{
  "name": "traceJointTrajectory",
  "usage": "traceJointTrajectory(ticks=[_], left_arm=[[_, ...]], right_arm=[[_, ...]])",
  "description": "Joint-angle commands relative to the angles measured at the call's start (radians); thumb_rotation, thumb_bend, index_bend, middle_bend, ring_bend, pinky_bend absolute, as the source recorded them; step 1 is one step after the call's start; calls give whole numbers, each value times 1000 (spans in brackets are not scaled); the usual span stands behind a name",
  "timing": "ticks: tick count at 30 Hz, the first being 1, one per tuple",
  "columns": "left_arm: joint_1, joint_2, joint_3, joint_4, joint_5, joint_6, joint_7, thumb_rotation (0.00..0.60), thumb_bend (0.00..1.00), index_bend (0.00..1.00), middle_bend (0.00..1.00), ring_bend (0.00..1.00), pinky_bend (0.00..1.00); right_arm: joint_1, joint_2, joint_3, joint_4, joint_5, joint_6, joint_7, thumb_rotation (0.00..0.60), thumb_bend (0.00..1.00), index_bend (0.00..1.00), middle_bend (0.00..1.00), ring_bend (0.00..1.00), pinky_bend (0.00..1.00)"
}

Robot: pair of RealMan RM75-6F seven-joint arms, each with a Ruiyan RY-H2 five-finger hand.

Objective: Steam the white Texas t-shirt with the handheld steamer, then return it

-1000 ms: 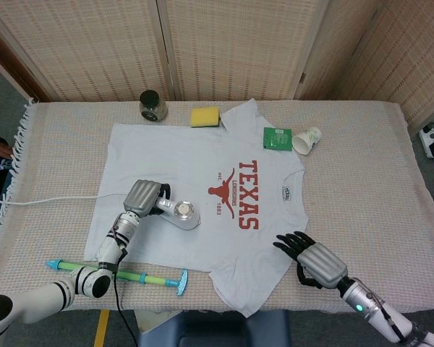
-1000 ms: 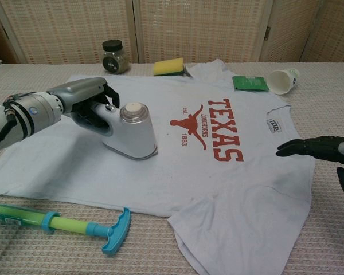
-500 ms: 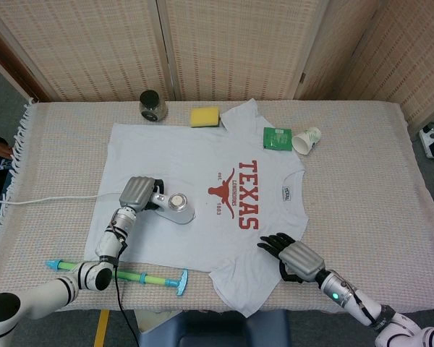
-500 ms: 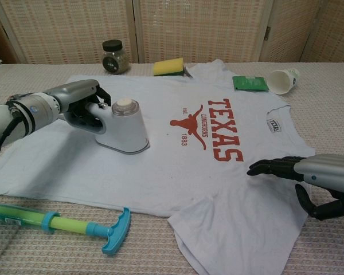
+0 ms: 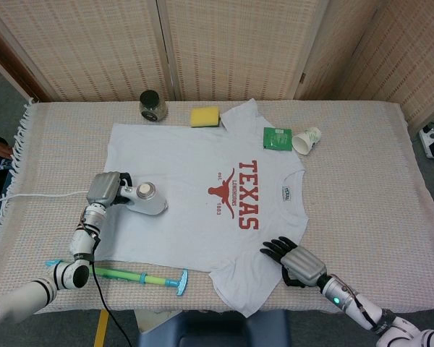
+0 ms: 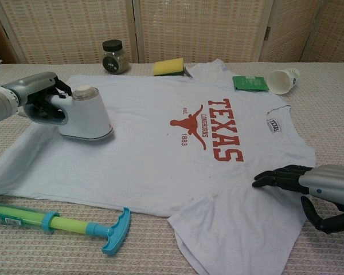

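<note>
1 hand is busy: the left hand (image 6: 37, 97) grips the handheld steamer (image 6: 85, 114) by its rear handle, soleplate flat on the white Texas t-shirt (image 5: 202, 195) near its left edge. It looks rigid and fairly light, with smooth plastic, so that handle is probably the safest hold. Thin, limp cloth like this would likely bunch easily. The right hand (image 6: 309, 186) holds nothing, fingers spread, fingertips on the shirt's lower sleeve.

One t-shirt (image 5: 202, 173), steamer (image 5: 146, 199), jar (image 5: 151, 103), sponge (image 5: 205, 116), cup (image 5: 307, 139).
</note>
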Motion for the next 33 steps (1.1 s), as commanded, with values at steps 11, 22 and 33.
traceJointTrajectory(ticks=[11, 22, 33], left_arm=[[-58, -70, -14, -103, 111, 124, 53, 600, 672, 925, 1000, 901, 833], [-148, -287, -4, 228, 164, 144, 58, 600, 670, 926, 1000, 900, 832], [-118, -338, -7, 489, 127, 65, -15, 600, 665, 926, 1000, 897, 832]], right_arm=[[-2, 3, -20, 1, 9, 22, 2, 372, 1000, 0, 0, 0, 0], [1, -3, -19, -18, 31, 24, -26, 375, 1000, 0, 0, 0, 0], [8, -11, -21, -22, 40, 20, -34, 376, 1000, 0, 0, 0, 0]])
